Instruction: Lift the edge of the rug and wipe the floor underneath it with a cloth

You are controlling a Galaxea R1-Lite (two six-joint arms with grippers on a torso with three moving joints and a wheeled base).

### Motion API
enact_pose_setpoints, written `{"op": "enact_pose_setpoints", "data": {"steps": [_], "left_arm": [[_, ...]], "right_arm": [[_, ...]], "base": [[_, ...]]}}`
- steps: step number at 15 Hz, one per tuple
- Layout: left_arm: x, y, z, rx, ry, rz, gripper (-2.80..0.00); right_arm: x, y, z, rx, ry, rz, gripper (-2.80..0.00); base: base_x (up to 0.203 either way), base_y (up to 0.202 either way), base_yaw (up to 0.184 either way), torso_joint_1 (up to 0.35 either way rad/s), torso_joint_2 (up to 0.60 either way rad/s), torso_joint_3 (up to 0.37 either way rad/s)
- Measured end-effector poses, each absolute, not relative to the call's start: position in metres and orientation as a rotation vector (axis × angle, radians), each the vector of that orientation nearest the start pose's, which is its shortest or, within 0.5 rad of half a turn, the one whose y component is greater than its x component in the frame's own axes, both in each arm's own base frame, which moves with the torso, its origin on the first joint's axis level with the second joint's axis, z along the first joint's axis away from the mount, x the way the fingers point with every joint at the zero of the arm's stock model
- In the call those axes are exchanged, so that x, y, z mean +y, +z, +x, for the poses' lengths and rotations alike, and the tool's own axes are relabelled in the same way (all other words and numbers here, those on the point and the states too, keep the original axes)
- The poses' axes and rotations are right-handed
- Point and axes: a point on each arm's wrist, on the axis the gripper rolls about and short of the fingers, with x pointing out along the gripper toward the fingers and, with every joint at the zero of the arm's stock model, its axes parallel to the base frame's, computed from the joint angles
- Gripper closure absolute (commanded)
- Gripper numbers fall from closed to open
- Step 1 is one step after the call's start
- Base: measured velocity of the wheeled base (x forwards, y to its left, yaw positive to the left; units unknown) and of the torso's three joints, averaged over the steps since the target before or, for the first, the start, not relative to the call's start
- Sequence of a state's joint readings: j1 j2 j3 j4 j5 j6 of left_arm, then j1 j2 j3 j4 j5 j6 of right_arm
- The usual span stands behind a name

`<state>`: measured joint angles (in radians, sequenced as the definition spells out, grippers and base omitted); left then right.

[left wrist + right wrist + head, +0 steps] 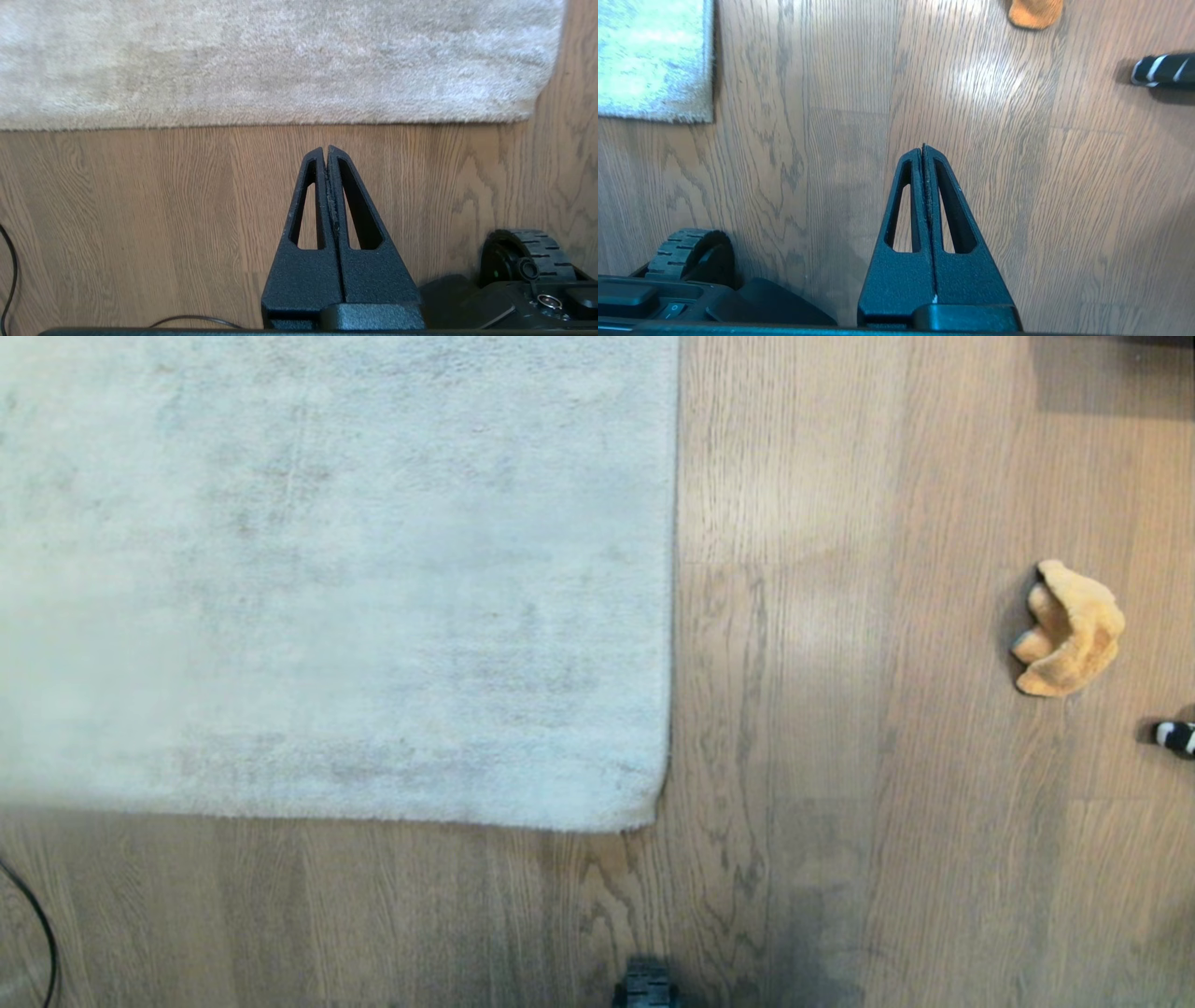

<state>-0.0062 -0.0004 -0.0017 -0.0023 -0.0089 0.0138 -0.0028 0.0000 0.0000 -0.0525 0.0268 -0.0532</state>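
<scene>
**Rug to the left, cloth to the right: both arms parked at the start**

We look down on the rug edge [670, 616], which runs straight away from us before rounding into a corner near our base, the rug lying flat on the floor [822, 709]. The cloth [1069, 630] sits crumpled well to the right of that border, near a black-and-white striped object [1176, 737]. We judge the right gripper [923, 148] the nearer to the cloth, which lies ahead of its tips and to the right; the left gripper [325, 150] points at the rug's near border just ahead of it. Both hang low over bare planks beside our wheels, jaws pressed together and holding nothing.
</scene>
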Motion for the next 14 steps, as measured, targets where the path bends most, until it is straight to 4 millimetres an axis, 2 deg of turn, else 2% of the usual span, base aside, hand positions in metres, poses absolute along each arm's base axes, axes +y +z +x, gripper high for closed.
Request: {"op": "enact_pose_setpoints", "data": {"steps": [14], "left_arm": [[-0.0001,0.0762,-0.0230,-0.005,-0.017,0.013,0.00]], "right_arm": [[0.0007,0.0809,-0.0229,-0.053,0.022,-0.054,0.00]], "base": [[0.000,0.000,0.000,0.003,0.00,0.205]]}}
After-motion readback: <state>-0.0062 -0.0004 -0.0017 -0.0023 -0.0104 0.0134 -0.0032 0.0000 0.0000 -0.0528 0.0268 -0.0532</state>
